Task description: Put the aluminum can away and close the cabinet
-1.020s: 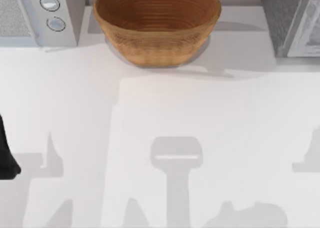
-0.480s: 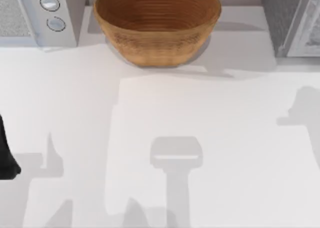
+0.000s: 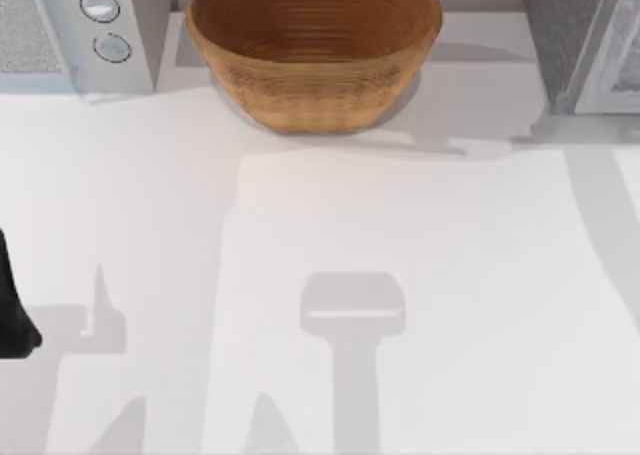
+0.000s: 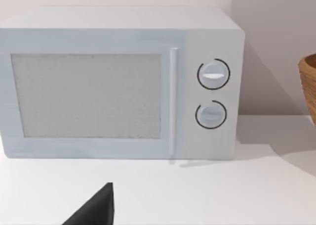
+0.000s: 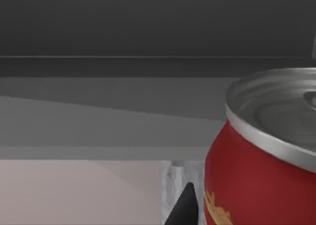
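Note:
The aluminum can (image 5: 261,156), red with a silver top and a yellow mark, rides upright in my right gripper (image 5: 256,207), which is shut on it. One dark fingertip (image 5: 185,207) shows beside the can. Behind the can lie dark grey panels and a ledge (image 5: 108,67), seemingly part of the cabinet. The grey cabinet (image 3: 585,45) stands at the table's back right corner. At the table's left edge my left arm (image 3: 12,310) stays parked, with one dark fingertip (image 4: 94,212) pointing toward the microwave.
A large wicker bowl (image 3: 315,45) sits at the back middle of the white table (image 3: 400,235). A white microwave (image 3: 75,30) with two dials stands at the back left, and it faces the left wrist camera (image 4: 123,86).
The right arm's shadow has slid from the table's front right toward the back right, up to the cabinet. The left arm and the bowl have not moved.

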